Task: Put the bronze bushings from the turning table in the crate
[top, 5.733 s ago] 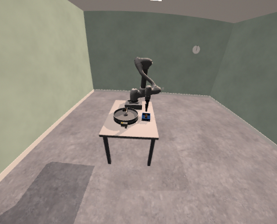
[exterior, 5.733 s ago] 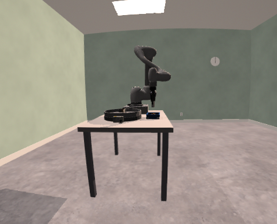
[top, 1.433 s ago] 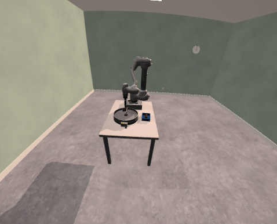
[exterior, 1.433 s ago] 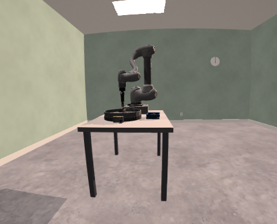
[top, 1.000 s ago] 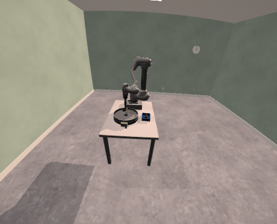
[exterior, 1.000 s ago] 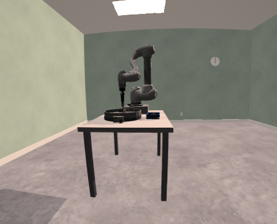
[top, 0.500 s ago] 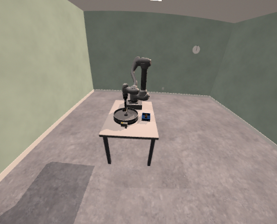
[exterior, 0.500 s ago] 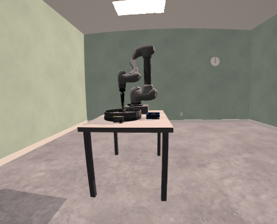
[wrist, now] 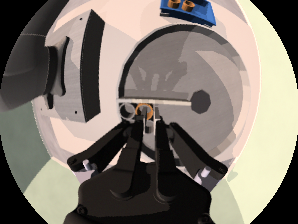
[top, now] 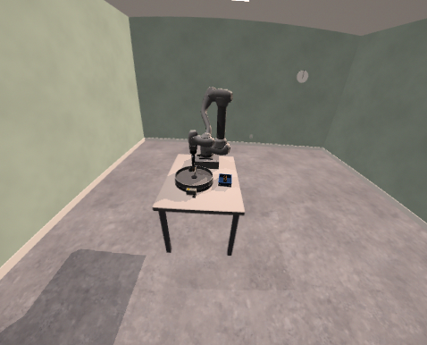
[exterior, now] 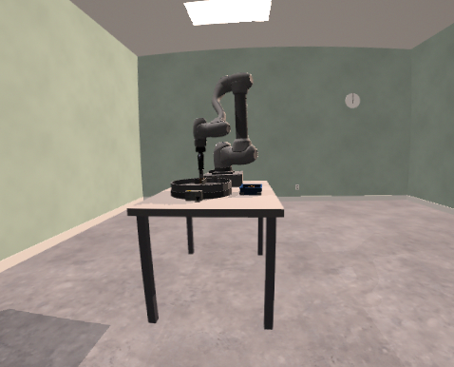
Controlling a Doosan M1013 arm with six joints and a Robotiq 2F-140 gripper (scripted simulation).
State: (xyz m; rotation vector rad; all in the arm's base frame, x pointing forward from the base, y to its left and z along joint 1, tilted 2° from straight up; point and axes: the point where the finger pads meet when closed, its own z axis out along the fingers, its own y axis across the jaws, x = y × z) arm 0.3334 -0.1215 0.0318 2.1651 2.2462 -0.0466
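Note:
The turning table (top: 182, 180) (exterior: 220, 191) (wrist: 220, 130) is a grey disc with a raised rim. A bronze bushing (wrist: 138, 109) stands upright near its edge, beside a steel bushing (wrist: 127, 111). My gripper (top: 192, 169) (exterior: 201, 180) (wrist: 150, 112) is low over the disc, its fingers parted by a narrow gap. In the wrist view one fingertip overlaps the bronze bushing's bore and the other is just outside its wall; contact is unclear. A small greyish thing behind the fingertips is partly hidden. The blue crate (top: 221, 180) (exterior: 251, 191) (wrist: 201, 14) shows two bronze bushings (wrist: 188, 6) inside.
A thin pale bar (wrist: 172, 103) runs from the rim to the dark hub (wrist: 200, 101), right beside the bushings. A small box (top: 191, 191) (exterior: 194, 195) is at the turning table's front. The arm's base block (top: 207, 164) (wrist: 91, 67) stands behind it.

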